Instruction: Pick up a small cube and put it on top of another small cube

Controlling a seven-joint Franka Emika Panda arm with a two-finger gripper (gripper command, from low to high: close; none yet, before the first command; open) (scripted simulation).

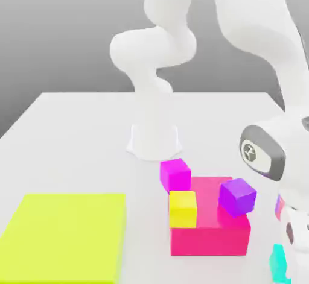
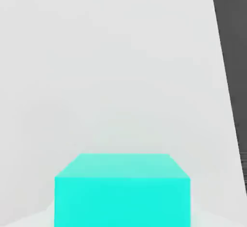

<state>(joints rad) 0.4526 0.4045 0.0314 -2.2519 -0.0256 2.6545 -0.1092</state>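
A small cyan cube (image 1: 278, 262) rests on the white table at the exterior view's lower right, partly covered by my hand. My gripper (image 1: 283, 266) is down around it and shut on it. The hand view has the same cyan cube (image 2: 122, 190) very close, sitting on the table. Other small cubes stand to the exterior view's left of it: a magenta cube (image 1: 175, 175), a yellow cube (image 1: 182, 208) and a purple cube (image 1: 237, 196), the purple one resting tilted on a large pink block (image 1: 210, 231).
A flat yellow-green pad (image 1: 63, 237) lies at the exterior view's lower left. The arm's white base (image 1: 154, 141) stands behind the blocks. A bit of another purple thing (image 1: 279, 206) peeks out beside my wrist. The table's edge (image 2: 226, 76) runs close by the cyan cube.
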